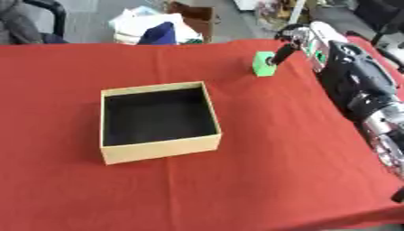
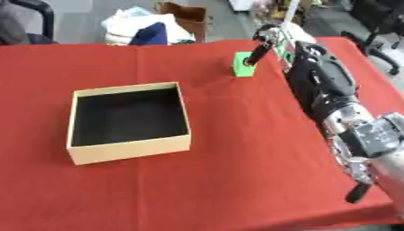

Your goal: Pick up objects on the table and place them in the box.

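A small green block stands on the red table near its far right edge. My right arm stretches along the table's right side, and my right hand is at the block, with a dark part of the hand hiding some of the block from view. How the hand is closed is hidden from here. The open tan cardboard box, black inside and with nothing in it, sits left of centre, well apart from the block. My left hand shows in neither view.
Past the table's far edge lie white and dark blue bags and a brown cardboard carton on the floor. Black chairs stand at the far right and far left. Bare red cloth surrounds the box.
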Tool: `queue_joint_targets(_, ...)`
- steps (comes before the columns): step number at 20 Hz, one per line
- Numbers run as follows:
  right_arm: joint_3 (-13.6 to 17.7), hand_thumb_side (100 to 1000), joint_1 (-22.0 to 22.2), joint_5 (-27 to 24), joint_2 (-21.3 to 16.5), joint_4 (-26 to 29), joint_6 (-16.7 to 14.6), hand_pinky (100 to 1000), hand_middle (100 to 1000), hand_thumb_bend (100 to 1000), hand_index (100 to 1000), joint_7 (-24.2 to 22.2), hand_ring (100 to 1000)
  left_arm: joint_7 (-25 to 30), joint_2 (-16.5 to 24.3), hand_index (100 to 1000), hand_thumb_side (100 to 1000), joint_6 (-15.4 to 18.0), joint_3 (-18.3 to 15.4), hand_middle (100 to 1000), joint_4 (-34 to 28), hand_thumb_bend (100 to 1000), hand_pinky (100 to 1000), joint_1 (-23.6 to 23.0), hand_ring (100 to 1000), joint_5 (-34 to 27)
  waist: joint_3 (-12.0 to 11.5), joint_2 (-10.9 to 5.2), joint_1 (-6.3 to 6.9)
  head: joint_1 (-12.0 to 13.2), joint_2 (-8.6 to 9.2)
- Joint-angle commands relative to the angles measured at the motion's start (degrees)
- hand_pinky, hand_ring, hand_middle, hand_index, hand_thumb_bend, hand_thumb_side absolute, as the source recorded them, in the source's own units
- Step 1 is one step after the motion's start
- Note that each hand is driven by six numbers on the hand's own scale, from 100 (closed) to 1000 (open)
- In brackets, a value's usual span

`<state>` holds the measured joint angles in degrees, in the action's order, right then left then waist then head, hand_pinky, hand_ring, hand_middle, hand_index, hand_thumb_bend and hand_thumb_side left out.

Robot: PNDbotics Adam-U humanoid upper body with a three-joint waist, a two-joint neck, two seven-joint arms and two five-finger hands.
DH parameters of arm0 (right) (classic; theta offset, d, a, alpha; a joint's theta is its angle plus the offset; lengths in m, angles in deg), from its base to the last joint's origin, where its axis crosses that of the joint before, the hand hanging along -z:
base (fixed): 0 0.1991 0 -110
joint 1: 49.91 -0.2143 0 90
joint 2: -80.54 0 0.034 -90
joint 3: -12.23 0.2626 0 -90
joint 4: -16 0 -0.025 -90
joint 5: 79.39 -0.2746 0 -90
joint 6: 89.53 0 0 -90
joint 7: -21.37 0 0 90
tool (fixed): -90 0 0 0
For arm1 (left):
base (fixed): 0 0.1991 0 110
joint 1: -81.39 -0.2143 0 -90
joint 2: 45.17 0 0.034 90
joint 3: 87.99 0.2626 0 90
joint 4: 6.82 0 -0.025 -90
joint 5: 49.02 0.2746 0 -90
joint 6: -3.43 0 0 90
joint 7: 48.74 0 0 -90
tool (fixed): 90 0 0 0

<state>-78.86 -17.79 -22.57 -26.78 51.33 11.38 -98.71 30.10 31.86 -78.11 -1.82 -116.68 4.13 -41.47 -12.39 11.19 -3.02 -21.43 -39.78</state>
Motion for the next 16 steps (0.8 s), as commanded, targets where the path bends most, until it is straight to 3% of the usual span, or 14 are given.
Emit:
queue_joint_targets(1, 0.0, 314, -0.7, 1.7, -1.0, 0.8, -0.5, 861, 998, 256, 1000, -0.1, 907, 0.0, 1.0, 496, 114, -0.1, -0.3, 619, -0.7, 100, 897, 0.8, 820, 0.1, -0.1, -0.67, 0.23, -0.3, 0.38)
queue_joint_targets(10, 0.1, 269, -0.5, 2.9, -0.9, 1.1, -1.2, 862, 998, 243, 1000, 1.0, 907, -0.1, 0.8, 495, 116, -0.1, -0.4, 615, -0.9, 100, 897, 0.9, 819, 0.1, -1.0, 0.37, 0.14, -0.4, 1.01)
queue_joint_targets(16, 0.1, 160, -0.3, 3.3, -1.2, 1.9, -1.5, 859, 984, 214, 1000, 2.3, 902, -0.2, 0.8, 495, 118, -0.1, -0.4, 613, -0.9, 100, 897, 1.0, 819, 0.0, -1.6, 1.17, 0.23, -0.6, 1.39)
